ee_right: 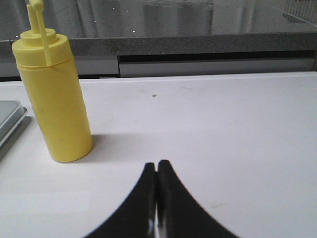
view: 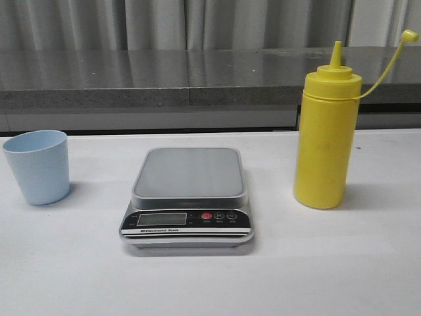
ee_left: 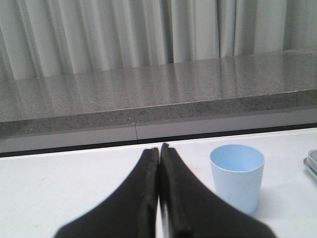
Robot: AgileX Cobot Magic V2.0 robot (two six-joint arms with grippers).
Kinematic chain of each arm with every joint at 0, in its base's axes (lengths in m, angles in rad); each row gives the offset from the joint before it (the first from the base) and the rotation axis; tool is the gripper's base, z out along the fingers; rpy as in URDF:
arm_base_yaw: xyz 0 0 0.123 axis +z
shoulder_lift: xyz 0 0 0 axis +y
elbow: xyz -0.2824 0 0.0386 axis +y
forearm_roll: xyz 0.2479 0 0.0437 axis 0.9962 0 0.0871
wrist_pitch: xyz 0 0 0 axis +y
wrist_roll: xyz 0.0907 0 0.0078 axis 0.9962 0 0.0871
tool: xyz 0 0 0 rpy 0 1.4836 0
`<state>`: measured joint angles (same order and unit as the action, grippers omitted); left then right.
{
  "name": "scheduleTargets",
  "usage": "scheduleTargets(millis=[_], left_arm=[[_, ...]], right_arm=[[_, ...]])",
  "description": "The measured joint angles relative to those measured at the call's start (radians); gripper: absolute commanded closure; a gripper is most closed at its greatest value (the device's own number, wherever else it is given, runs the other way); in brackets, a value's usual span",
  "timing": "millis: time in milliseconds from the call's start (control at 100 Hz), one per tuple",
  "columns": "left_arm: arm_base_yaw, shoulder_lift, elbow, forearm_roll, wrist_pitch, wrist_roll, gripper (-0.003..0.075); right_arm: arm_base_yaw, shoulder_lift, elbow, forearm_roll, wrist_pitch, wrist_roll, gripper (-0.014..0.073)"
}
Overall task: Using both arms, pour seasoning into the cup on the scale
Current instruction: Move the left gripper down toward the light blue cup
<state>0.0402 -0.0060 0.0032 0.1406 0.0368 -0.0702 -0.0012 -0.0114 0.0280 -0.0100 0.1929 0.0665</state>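
Centrally on the white table (view: 342, 276) sits the scale (view: 188, 197), its grey platform bare and its black front strip with the display and red button facing the near edge. Well apart to its left stands the cup (view: 37, 166), upright and apparently holding nothing, though no view shows its bottom. Well apart to the right of the scale stands the seasoning bottle (view: 326, 135), upright, its cap strap arching off to the right with the cap hanging free of the nozzle. Behind everything runs a grey stone ledge (view: 197, 79) with pale curtains (view: 197, 23) beyond it. Neither arm shows in the front view. The left gripper (ee_left: 159, 151) has its black fingers pressed together, holding nothing, with the cup just to its right on open table. The right gripper (ee_right: 156, 166) is likewise closed on nothing, the bottle standing farther out and to its left, beside the scale's corner.
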Motion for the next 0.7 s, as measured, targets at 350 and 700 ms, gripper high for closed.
scheduleTargets(millis=[350,700], left_arm=[[0.0,0.102,-0.1,-0.106,0.051,0.0,0.074],[0.0,0.632,-0.475,-0.113,0.197,0.0,0.074]], right_arm=[[0.0,0.0,0.0,0.0,0.0,0.0,0.0662],[0.0,0.0,0.0,0.0,0.0,0.0,0.0662]])
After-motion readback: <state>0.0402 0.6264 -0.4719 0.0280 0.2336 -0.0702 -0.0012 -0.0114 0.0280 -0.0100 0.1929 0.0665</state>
